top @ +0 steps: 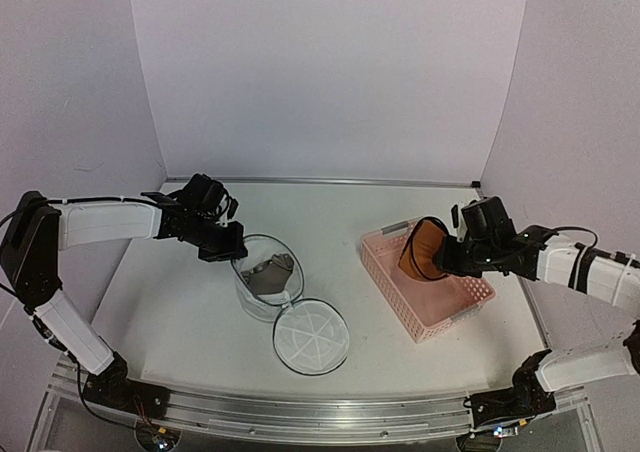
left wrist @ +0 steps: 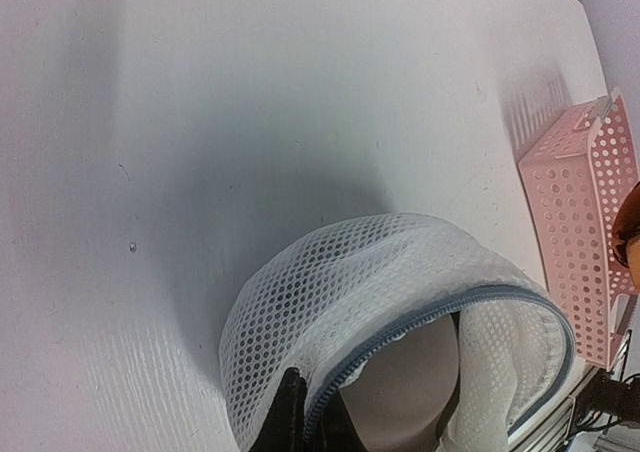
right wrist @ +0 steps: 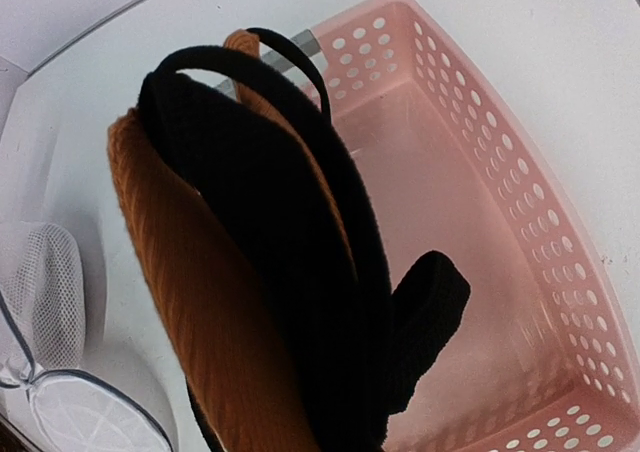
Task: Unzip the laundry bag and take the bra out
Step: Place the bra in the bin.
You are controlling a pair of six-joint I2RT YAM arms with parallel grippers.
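Observation:
The laundry bag (top: 266, 284) stands unzipped on the table, its round mesh lid (top: 311, 337) lying flat in front of it. A beige-taupe bra (top: 271, 274) lies inside; its rounded cup shows in the left wrist view (left wrist: 410, 382). My left gripper (top: 233, 253) is shut on the bag's zipper rim (left wrist: 420, 322) at the far left side, as the left wrist view shows (left wrist: 315, 420). My right gripper (top: 441, 259) is shut on an orange and black padded garment (right wrist: 250, 262) with black straps, held above the pink basket (top: 470, 307). The garment hides the right fingers.
The pink perforated basket (right wrist: 520, 202) sits at the right of the table and looks empty inside. White walls enclose the table at the back and sides. A metal rail runs along the near edge.

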